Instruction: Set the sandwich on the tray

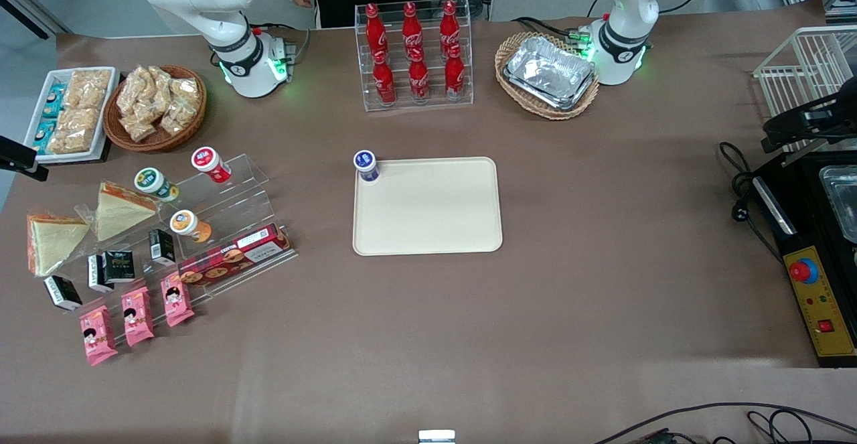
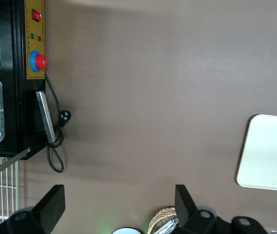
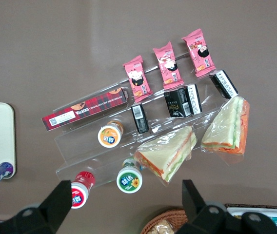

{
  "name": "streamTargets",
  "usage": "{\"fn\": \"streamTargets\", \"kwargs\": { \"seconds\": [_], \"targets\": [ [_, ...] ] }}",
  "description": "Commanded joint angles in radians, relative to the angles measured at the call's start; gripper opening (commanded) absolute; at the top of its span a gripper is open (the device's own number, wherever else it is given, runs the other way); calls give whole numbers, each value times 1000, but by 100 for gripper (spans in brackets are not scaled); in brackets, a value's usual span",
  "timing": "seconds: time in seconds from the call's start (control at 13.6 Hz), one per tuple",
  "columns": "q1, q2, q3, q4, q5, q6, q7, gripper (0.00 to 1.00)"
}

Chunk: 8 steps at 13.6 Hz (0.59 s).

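You had moved nothing yet: the sandwich (image 1: 119, 213) lay on the acrylic stand (image 1: 227, 196), mid-height in the front frame, toward the working arm's end. The tray (image 1: 428, 230) at frame centre carried only a small bottle (image 1: 366, 165). Your gripper (image 3: 126, 195) hovered above the stand, fingers spread and empty.

Biscuit box (image 3: 86, 112): "WALKER'S CHOCOLATE CHIP SHORTBREAD"
Red bottles (image 1: 413, 51): white Coca-Cola script
Other packet labels: not legible

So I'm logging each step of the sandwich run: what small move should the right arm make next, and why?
Probably lower the open gripper toward the sandwich on the acrylic stand. The gripper hovers high above the display holding nothing, both wrapped wedges lie untouched, and the tray carries only a small bottle.
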Motion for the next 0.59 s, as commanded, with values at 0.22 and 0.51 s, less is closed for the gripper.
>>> {"fn": "streamTargets", "kwargs": {
  "seconds": [0.22,0.51],
  "targets": [
    [-2,-11,1,4,-8,-8,13,100],
    [-13,-17,-34,4,-2,-18,2,100]
  ]
}}
